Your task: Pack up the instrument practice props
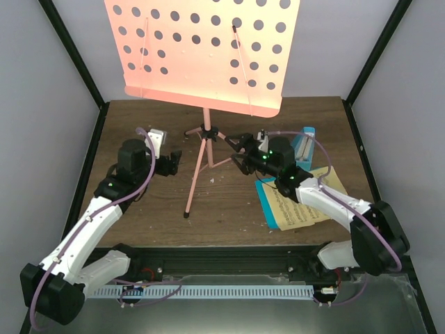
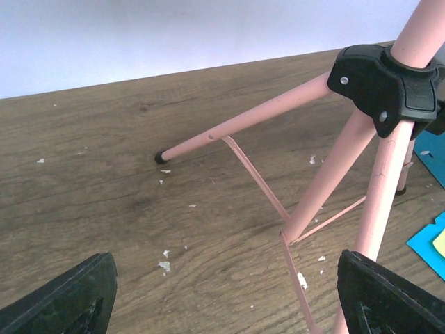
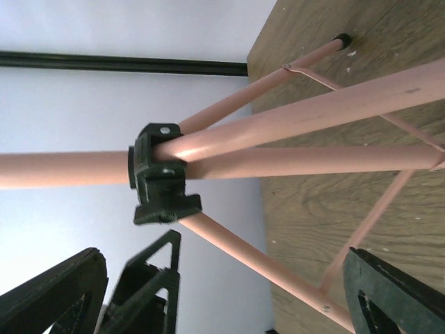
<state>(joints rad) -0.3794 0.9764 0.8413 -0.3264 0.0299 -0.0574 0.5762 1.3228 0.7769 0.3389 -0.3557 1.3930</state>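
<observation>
The salmon-pink music stand (image 1: 202, 149) stands upright mid-table on its tripod, its hole-punched desk (image 1: 201, 49) at the top of the view. My left gripper (image 1: 172, 161) is open just left of the tripod; in the left wrist view (image 2: 229, 292) the legs (image 2: 327, 177) and black hub (image 2: 382, 80) lie ahead to the right. My right gripper (image 1: 240, 149) is open just right of the hub; in the right wrist view (image 3: 226, 299) one leg (image 3: 264, 261) crosses between its jaws without touching them. Blue and yellow music sheets (image 1: 295, 202) lie under my right arm. The blue metronome (image 1: 304, 145) stands behind it.
The wooden table (image 1: 146, 209) carries small white flecks. Black frame posts (image 1: 73, 52) and pale walls enclose it on the left, right and back. A black rail (image 1: 229, 263) runs along the near edge between the arm bases. The left gripper's finger (image 3: 149, 285) shows in the right wrist view.
</observation>
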